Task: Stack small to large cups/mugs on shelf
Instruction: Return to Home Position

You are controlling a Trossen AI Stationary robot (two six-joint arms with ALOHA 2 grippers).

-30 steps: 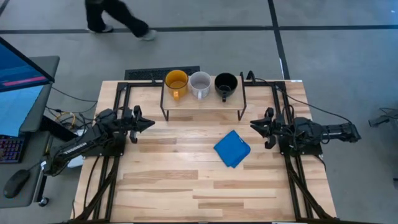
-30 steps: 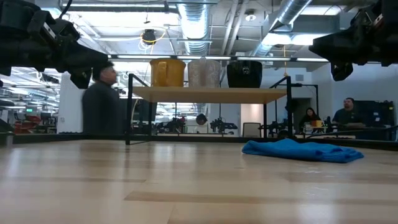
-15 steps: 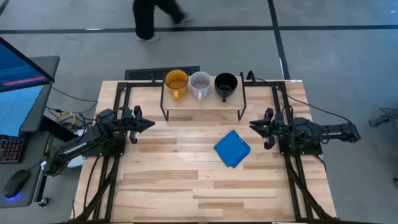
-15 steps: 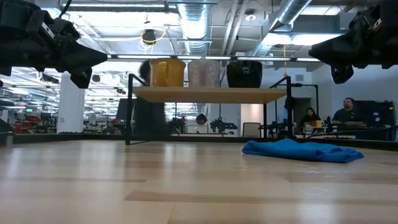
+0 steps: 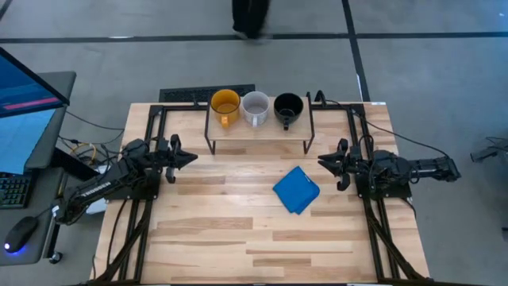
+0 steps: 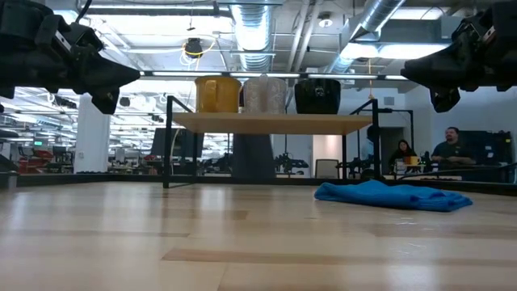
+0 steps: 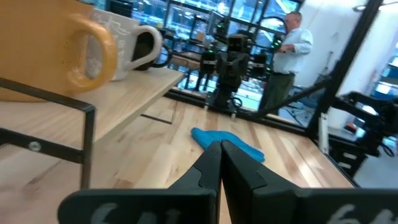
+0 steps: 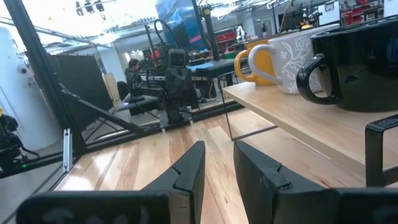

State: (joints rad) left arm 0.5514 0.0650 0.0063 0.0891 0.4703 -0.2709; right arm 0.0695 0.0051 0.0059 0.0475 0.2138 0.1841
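Note:
Three mugs stand side by side on the shelf's light wood top (image 5: 258,131) at the table's far edge: a yellow-orange mug (image 5: 225,105) on the left, a light grey mug (image 5: 255,107) in the middle, a black mug (image 5: 288,107) on the right. My left gripper (image 5: 193,158) is shut and empty above the table, left of the shelf; it also shows in its wrist view (image 7: 221,163). My right gripper (image 5: 321,161) hovers right of the shelf, its fingers a little apart (image 8: 219,163) and empty.
A crumpled blue cloth (image 5: 297,190) lies on the tabletop in front of the shelf's right end. The shelf stands on thin black legs (image 6: 168,145). A person walks on the floor beyond the far edge (image 5: 250,17). People sit in the room behind (image 6: 449,149).
My left arm has kept still; my right gripper has sunk slightly. The person beyond the table's far edge has walked from left to right.

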